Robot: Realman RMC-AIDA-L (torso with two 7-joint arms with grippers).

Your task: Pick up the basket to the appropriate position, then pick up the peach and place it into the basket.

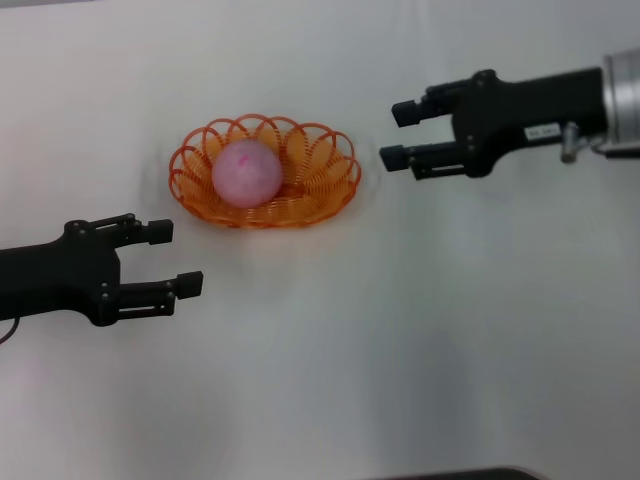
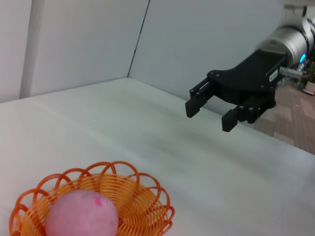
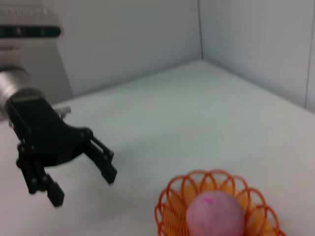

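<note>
The orange wire basket [image 1: 310, 190] stands on the white table, slightly left of the middle and toward the far side. The pink peach [image 1: 246, 174] rests inside it, toward its left half. My left gripper [image 1: 176, 259] hovers open near the basket's front left, a short gap away, holding nothing. To the basket's right my right gripper [image 1: 399, 135] is open and empty too, clear of the rim. The left wrist view shows the basket [image 2: 142, 191], the peach [image 2: 81, 216] and the right gripper [image 2: 209, 114]. The right wrist view shows the basket [image 3: 172, 201], the peach [image 3: 215, 214] and the left gripper [image 3: 83, 186].
The white table [image 1: 400, 340] stretches bare around the basket. Pale walls [image 2: 74, 39] rise behind it in the wrist views. A dark edge [image 1: 460, 474] shows at the table's near side.
</note>
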